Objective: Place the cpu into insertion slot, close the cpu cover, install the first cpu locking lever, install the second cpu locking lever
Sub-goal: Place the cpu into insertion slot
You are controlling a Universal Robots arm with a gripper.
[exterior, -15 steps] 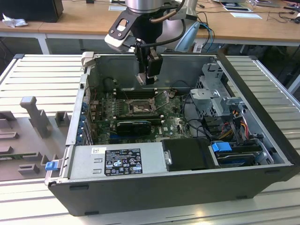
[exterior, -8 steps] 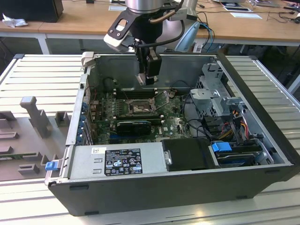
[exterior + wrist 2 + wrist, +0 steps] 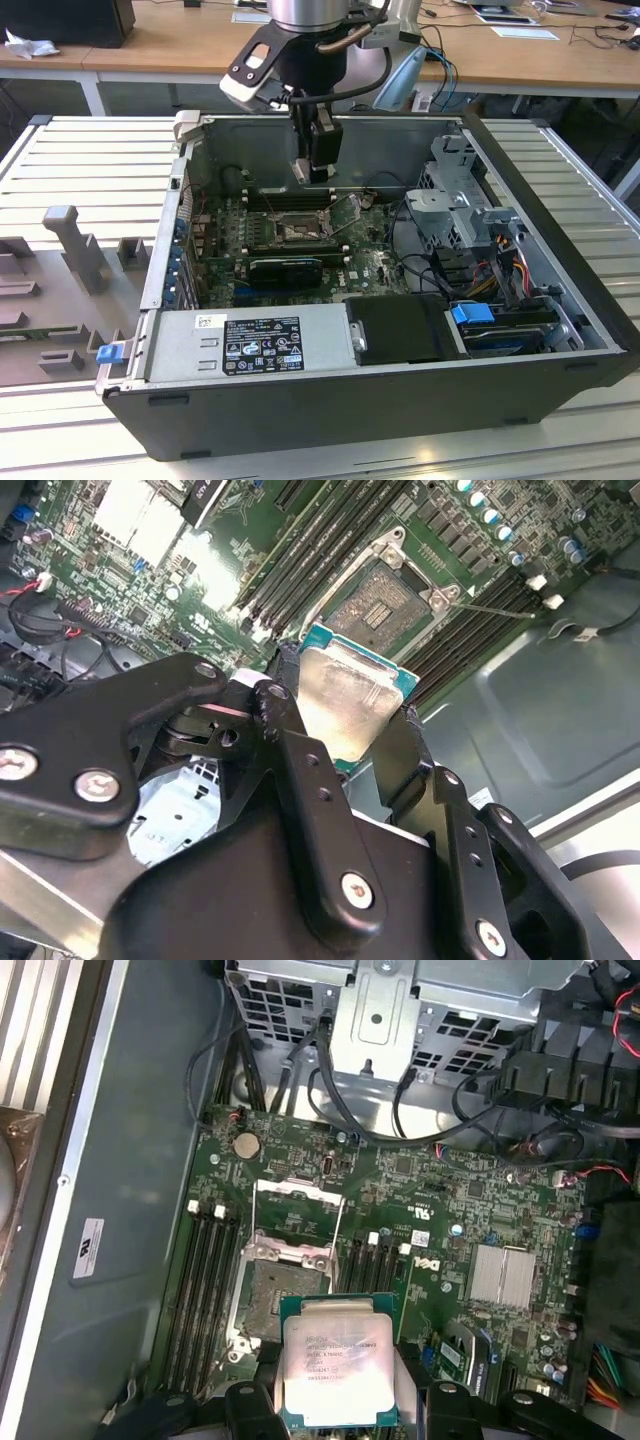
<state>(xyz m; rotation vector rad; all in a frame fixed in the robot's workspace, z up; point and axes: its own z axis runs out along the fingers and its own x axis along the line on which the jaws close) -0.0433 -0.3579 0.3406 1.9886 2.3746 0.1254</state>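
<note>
My gripper point(image 3: 345, 708) is shut on the cpu point(image 3: 350, 690), a pale square chip with a green rim, pinched by two opposite edges between the black fingers point(image 3: 290, 695). In the first wrist view the cpu point(image 3: 338, 1365) hangs above the motherboard, just off one side of the insertion slot point(image 3: 282, 1295). That slot lies bare, its greyish contact field showing point(image 3: 385, 592). The cpu cover point(image 3: 296, 1212) is swung up and open on the slot's far side. A thin locking lever point(image 3: 492, 609) sticks out beside the slot. In the exterior view the gripper point(image 3: 318, 175) hovers over the slot point(image 3: 298, 230) inside the open case.
Long black memory slots point(image 3: 205, 1280) flank the insertion slot on both sides. A silver heat sink point(image 3: 503, 1275) sits on the board. A metal drive cage point(image 3: 455, 205) with cables point(image 3: 500, 270) stands at the exterior view's right; the power supply point(image 3: 250, 345) lies at the front.
</note>
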